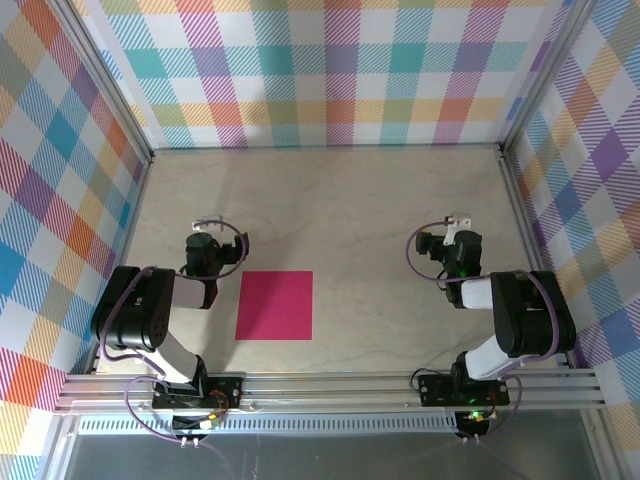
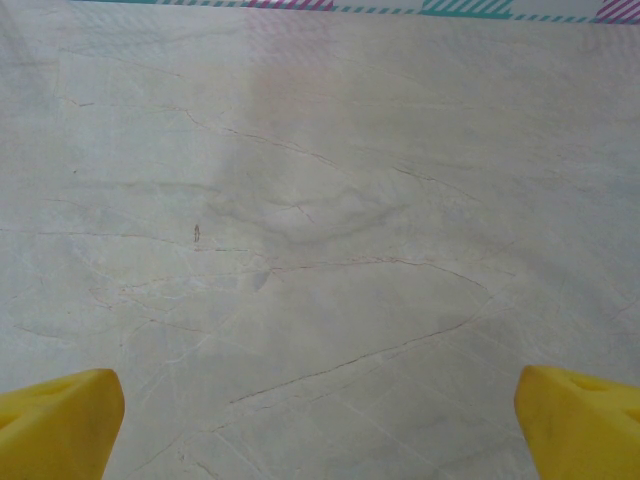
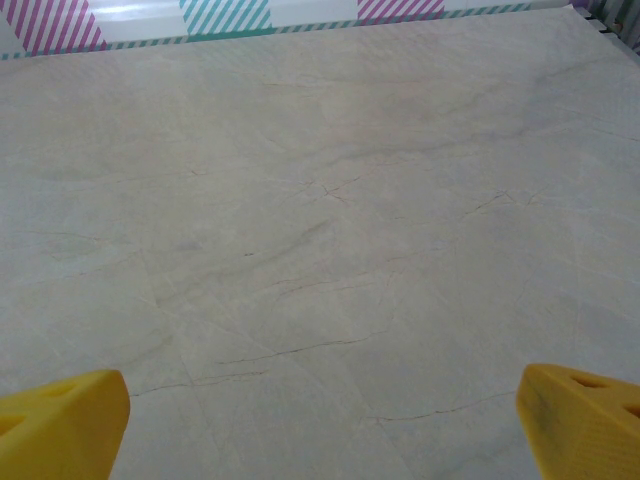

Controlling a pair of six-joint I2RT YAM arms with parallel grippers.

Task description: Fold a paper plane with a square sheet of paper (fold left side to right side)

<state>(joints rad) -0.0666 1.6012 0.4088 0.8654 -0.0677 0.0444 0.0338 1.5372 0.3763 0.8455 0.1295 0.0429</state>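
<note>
The square sheet of paper lies flat and unfolded on the marble table, magenta-pink, near the front and left of centre. My left gripper rests just left of the sheet's far-left corner, apart from it. In the left wrist view its yellow fingertips stand wide apart over bare table, so it is open. My right gripper sits well to the right of the sheet. Its yellow fingertips are also spread wide with nothing between them. No folded plane is in view.
The marble table is fenced by checkered walls at the back and both sides. An aluminium rail runs along the front edge with both arm bases on it.
</note>
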